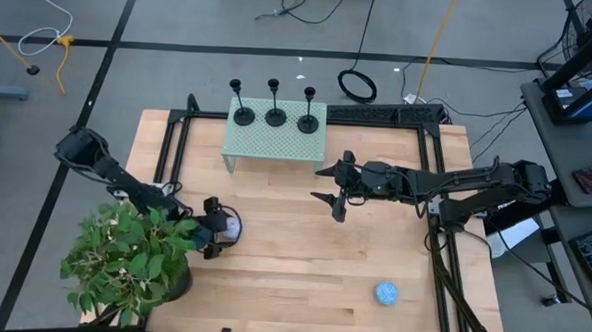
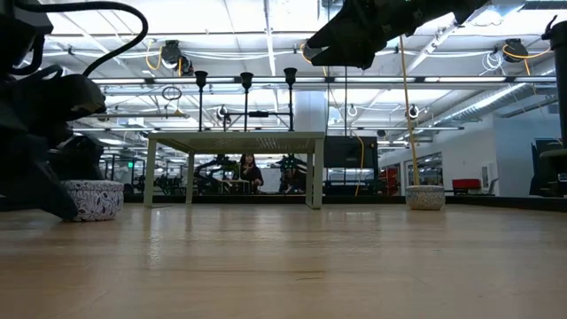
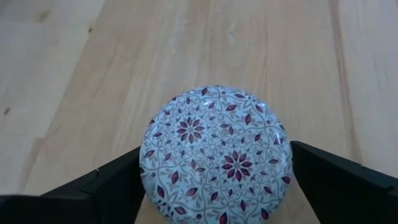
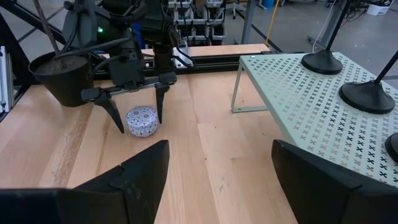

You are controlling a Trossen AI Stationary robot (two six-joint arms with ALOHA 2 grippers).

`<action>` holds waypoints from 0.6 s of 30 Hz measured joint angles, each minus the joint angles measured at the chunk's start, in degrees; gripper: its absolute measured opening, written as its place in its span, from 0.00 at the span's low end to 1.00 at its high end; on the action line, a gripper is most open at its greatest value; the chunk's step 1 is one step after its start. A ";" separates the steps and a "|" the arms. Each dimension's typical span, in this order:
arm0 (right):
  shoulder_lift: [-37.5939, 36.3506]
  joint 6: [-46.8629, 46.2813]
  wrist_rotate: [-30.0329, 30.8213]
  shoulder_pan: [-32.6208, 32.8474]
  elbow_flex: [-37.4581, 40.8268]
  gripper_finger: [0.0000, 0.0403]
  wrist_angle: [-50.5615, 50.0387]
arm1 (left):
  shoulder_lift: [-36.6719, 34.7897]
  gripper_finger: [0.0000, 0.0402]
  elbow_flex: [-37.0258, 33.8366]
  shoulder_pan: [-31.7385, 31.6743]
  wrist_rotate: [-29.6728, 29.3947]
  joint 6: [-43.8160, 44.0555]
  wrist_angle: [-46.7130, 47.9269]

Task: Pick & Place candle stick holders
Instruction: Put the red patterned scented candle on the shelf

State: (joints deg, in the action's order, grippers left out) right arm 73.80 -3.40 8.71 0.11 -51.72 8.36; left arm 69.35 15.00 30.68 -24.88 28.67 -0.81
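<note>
Three black candle stick holders point(image 1: 275, 107) stand by their round bases on a pale green perforated stand point(image 1: 275, 140) at the table's far middle; they also show in the low view point(image 2: 245, 102). My right gripper point(image 1: 335, 188) is open and empty above the table, to the right of the stand; its wrist view point(image 4: 221, 155) shows three bases point(image 4: 367, 93). My left gripper point(image 1: 223, 227) is open low at the table's left. Its fingers stand on either side of a round patterned tin point(image 3: 216, 155) without touching it, as the right wrist view point(image 4: 142, 121) shows.
A potted plant point(image 1: 132, 259) stands at the near left corner, close beside my left arm. A small blue-white round thing point(image 1: 387, 292) lies near the front right. A black frame point(image 1: 378, 115) runs along the table's far and side edges. Bare wood lies mid-table.
</note>
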 joint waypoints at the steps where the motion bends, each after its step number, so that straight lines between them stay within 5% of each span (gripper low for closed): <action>1: 0.00 0.00 0.00 -0.01 0.00 0.69 0.00 | 0.10 0.92 0.00 0.00 0.00 0.05 0.07; 10: 0.00 0.00 0.00 0.00 0.00 0.69 0.00 | 0.10 0.74 0.00 -0.59 0.48 0.14 -1.50; 18: 0.00 0.00 0.00 0.00 0.00 0.69 0.00 | -0.12 0.82 0.00 -3.59 0.40 -1.71 -7.09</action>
State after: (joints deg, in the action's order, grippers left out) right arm 73.80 -3.40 8.71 0.11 -51.72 8.36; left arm 69.23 15.00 27.08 -24.48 26.96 -7.90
